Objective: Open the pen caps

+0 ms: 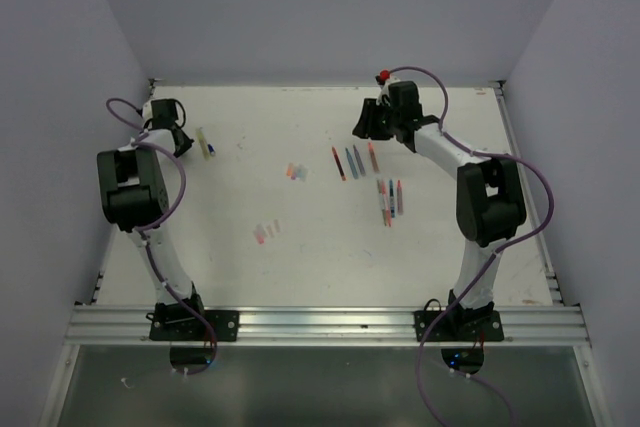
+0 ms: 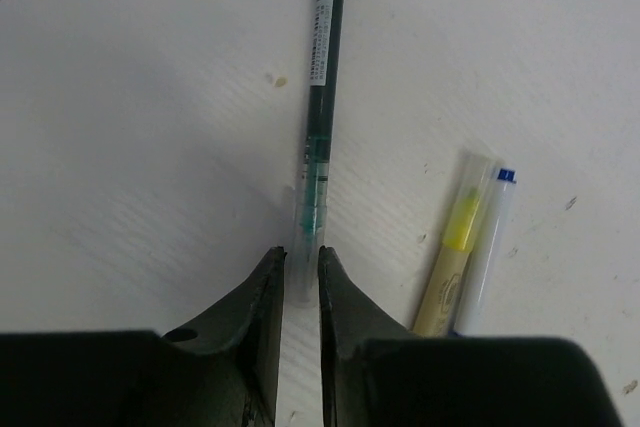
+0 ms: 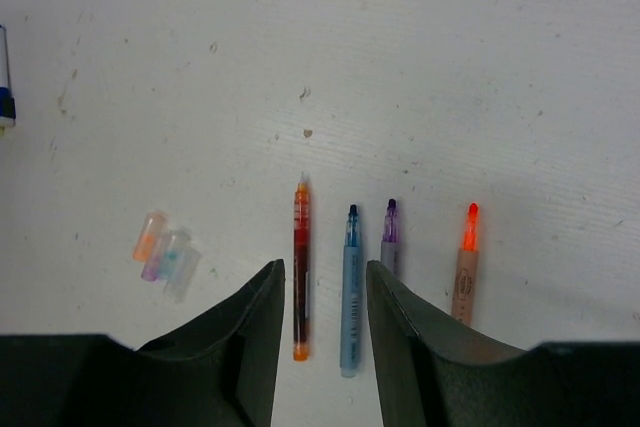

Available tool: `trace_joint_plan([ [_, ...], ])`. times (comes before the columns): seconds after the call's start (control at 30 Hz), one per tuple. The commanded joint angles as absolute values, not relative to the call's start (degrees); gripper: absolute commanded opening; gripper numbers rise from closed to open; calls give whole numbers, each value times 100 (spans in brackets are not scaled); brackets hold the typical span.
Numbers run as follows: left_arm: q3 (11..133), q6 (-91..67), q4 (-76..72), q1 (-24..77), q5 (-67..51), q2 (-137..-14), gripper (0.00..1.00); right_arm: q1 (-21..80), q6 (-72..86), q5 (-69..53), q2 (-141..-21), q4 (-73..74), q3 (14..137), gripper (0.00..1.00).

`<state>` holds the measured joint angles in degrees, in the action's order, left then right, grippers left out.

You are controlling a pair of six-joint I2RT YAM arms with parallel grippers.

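A green pen (image 2: 320, 77) lies on the white table, pointing away from my left gripper (image 2: 302, 259). Its clear cap (image 2: 303, 247) sits between the two narrow-set fingers, which close on it from both sides. In the top view the left gripper (image 1: 183, 137) is at the far left. My right gripper (image 3: 325, 277) hovers open and holds nothing, over a red pen (image 3: 301, 267) and a blue pen (image 3: 350, 287). A purple pen (image 3: 390, 232) and an orange highlighter (image 3: 466, 267) lie beside them, all with bare tips. Loose clear caps (image 3: 165, 255) lie to their left.
A capped yellow highlighter (image 2: 455, 257) and a white pen with a blue end (image 2: 490, 237) lie just right of the left fingers. More pens (image 1: 388, 202) lie mid-right, and further caps (image 1: 266, 232) near the centre. Purple walls enclose the table (image 1: 300, 267).
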<state>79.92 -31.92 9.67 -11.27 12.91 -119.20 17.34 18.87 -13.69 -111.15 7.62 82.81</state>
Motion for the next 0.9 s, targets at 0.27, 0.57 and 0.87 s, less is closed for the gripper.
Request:
trace_joint_plan([
  [0.27,6961,-3568,668,173,1468,-9363,0,2170,2170,-1625,-10775,642,8200,42],
  [0.57,5072,-3543,-1264,1133,-1254,-8288,0,2338,3548,-3049,-10872,-552,7797,49],
  [0.87,4412,-3296,-1934,2003,-1538,-8262,0,2689,4412,-3288,-11407,-1573,8120,51],
])
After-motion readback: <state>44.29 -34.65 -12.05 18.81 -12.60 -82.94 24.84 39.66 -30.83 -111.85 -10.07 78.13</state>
